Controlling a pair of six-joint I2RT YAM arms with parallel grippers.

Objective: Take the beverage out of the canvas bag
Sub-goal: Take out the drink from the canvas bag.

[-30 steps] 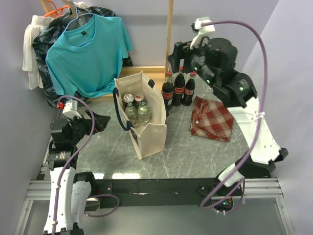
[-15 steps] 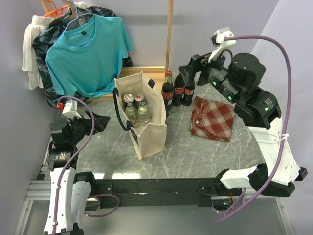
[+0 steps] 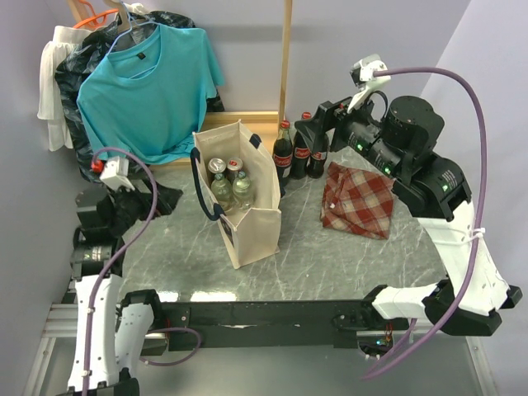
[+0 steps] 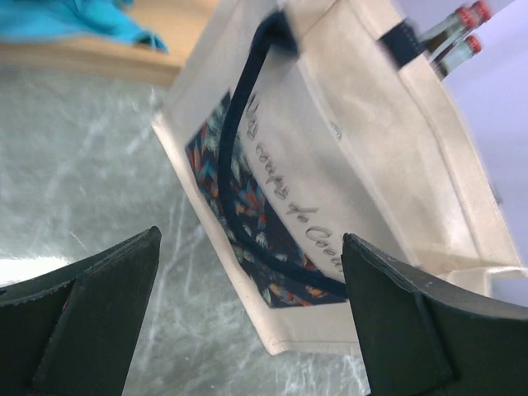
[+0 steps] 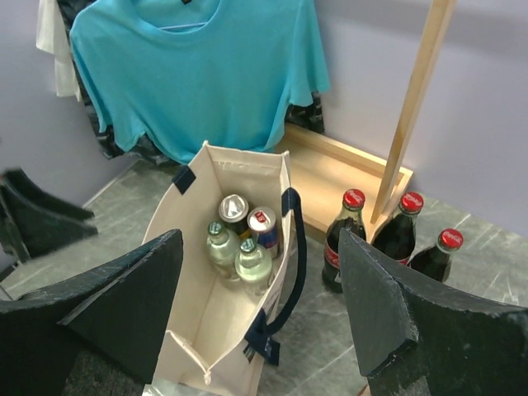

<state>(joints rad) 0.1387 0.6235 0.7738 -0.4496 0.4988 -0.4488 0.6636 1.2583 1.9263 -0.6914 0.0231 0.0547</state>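
The cream canvas bag with navy handles stands open in the middle of the table. Inside it stand two clear glass bottles, a silver-topped can and a red-and-blue can. My right gripper is open and empty, raised above the three cola bottles at the back, looking down on the bag. My left gripper is open and empty, raised at the left of the bag, facing its printed side.
A red-and-white plaid cloth bag lies right of the canvas bag. A wooden rack with a teal shirt and other clothes stands at the back. The three cola bottles also show in the right wrist view.
My right arm shifted a little right, its gripper still over the cola bottles. My left arm lifted a little. The bag and its drinks have not moved.
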